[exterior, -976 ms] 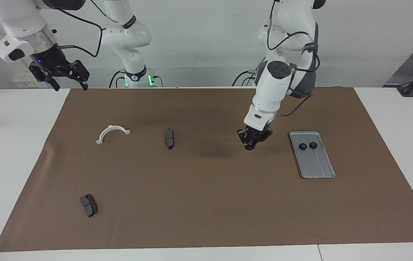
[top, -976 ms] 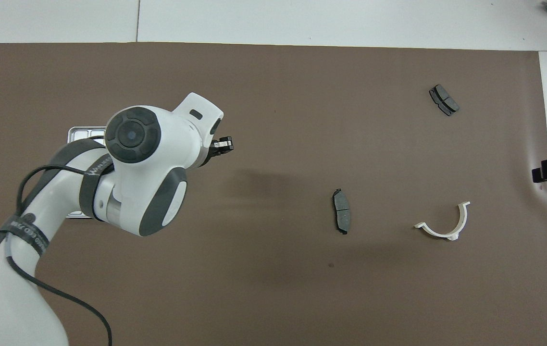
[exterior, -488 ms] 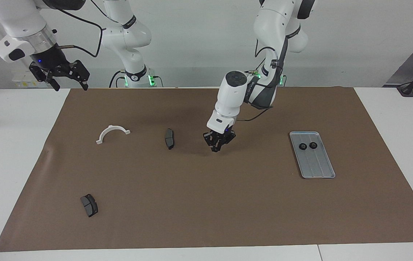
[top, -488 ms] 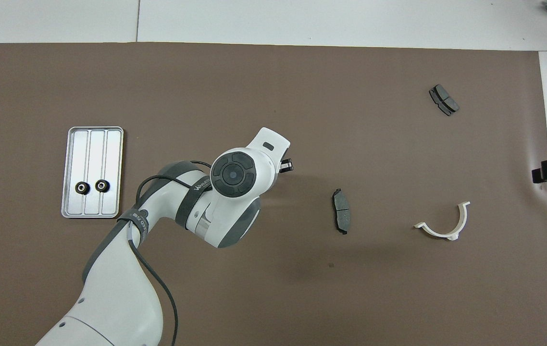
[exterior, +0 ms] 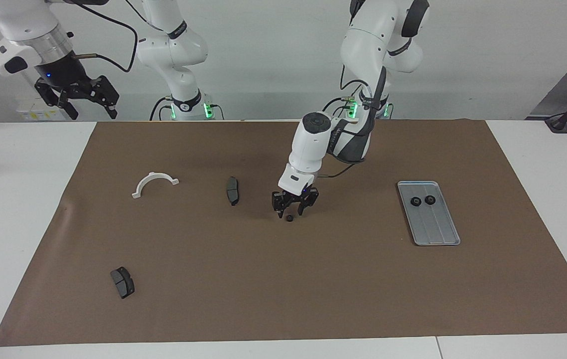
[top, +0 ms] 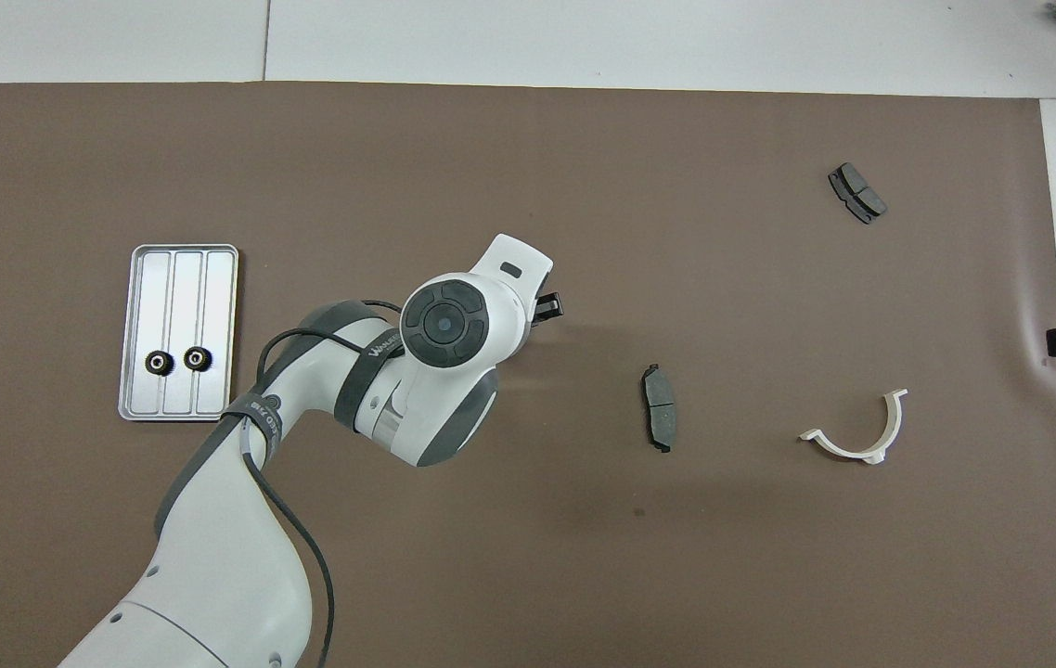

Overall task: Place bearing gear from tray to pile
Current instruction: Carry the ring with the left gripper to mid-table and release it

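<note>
A small black gear (exterior: pixel 289 218) lies on the brown mat (exterior: pixel 283 289) at the centre of the facing view, apparently set down to start the pile, since no other loose gears show there. The left gripper (exterior: pixel 291 210) hangs just above it, its fingers spread and released, holding nothing. Two more gears (exterior: pixel 422 201) wait in the tray (exterior: pixel 435 229) at the middle right of that view. The right gripper (exterior: pixel 78 97) waits at the upper left with fingers spread, above the desk (exterior: pixel 19 209).
</note>
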`<action>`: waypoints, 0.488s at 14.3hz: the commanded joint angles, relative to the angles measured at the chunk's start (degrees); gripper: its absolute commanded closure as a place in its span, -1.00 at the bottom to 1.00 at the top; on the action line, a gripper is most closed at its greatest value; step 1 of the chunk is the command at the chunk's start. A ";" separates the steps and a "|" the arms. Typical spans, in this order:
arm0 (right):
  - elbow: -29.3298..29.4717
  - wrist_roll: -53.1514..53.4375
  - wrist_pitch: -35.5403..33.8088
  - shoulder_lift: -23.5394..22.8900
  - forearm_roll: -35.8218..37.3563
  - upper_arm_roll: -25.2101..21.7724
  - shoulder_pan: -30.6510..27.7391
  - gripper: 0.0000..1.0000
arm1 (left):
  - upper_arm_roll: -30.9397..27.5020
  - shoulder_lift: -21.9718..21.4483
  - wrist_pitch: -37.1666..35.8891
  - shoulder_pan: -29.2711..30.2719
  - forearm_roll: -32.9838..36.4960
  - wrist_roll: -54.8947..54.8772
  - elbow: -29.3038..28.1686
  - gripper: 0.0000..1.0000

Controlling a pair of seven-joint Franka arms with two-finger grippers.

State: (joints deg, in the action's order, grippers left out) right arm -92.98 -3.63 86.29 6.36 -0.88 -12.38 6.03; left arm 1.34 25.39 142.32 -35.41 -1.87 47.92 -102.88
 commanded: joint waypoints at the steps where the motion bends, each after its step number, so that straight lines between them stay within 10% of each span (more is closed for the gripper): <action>1: -1.59 -1.37 -0.16 1.11 -1.23 0.16 0.03 -1.00 | -1.86 -6.30 -9.40 4.62 0.12 0.25 0.93 -1.00; 7: -3.61 4.67 1.42 2.07 -0.88 0.34 0.21 -1.00 | -1.86 -13.96 -24.27 21.42 0.20 -6.84 0.32 -1.00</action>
State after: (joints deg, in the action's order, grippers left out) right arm -93.50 -2.03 86.35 6.37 -0.91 -12.13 6.43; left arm -1.23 13.12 121.02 -17.40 -1.80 44.62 -100.59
